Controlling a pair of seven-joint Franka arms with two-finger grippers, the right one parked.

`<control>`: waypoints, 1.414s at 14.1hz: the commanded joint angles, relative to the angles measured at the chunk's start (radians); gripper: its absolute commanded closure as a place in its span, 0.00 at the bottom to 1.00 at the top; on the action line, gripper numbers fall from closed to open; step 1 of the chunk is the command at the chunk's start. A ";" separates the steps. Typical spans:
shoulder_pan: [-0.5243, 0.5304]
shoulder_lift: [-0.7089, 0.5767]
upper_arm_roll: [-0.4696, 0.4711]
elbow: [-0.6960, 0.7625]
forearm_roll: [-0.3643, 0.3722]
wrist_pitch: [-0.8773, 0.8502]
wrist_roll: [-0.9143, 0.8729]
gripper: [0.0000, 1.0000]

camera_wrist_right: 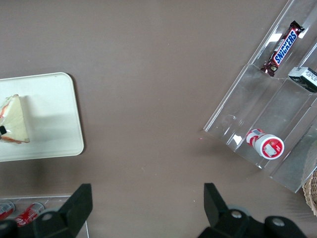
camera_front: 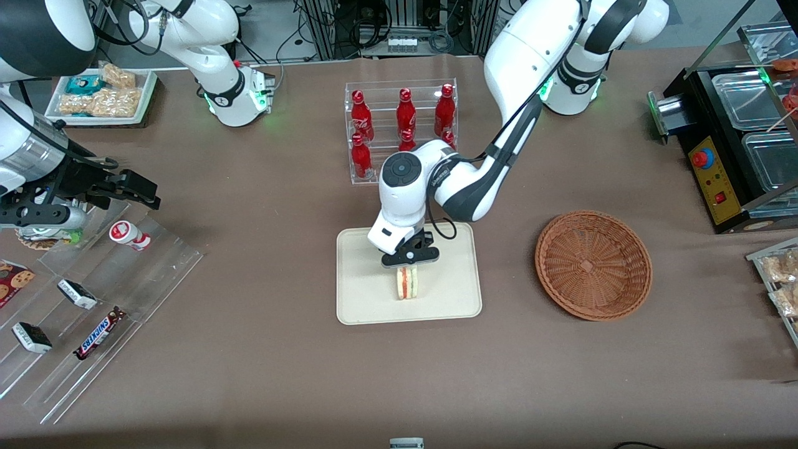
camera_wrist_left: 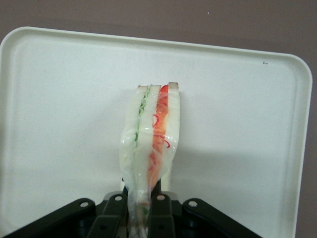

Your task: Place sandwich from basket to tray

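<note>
Sandwich (camera_front: 408, 282) stands on its edge on the tray (camera_front: 361, 299), near the tray's middle, cut face with red and green stripes turned toward the front camera. Clear wrap visible around it in the wrist view (camera_wrist_left: 148, 144).

Gripper (camera_front: 408, 263) directly above it — jaws pinching the wrapped upper end of the sandwich, black fingers (camera_wrist_left: 159, 218) pressed against it on both sides. Whether the wedge's lower end bears on the tray surface or hangs just clear of it, cannot tell.

Tray lies on the brown worktop (camera_front: 249, 374), about midway along it. Basket (camera_front: 593, 265) sits apart from the tray, toward the working arm's end — nothing in it.

Farther from the front camera than the tray: a clear rack of red bottles (camera_front: 402, 121).
</note>
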 commanded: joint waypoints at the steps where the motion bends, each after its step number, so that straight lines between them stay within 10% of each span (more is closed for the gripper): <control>1: -0.019 0.009 0.016 0.018 0.027 -0.001 -0.034 0.78; 3: -0.017 -0.002 0.016 0.009 0.029 -0.004 -0.036 0.00; 14: 0.142 -0.351 0.015 -0.017 0.010 -0.404 -0.001 0.00; 20: 0.403 -0.552 0.013 -0.240 -0.081 -0.412 0.362 0.00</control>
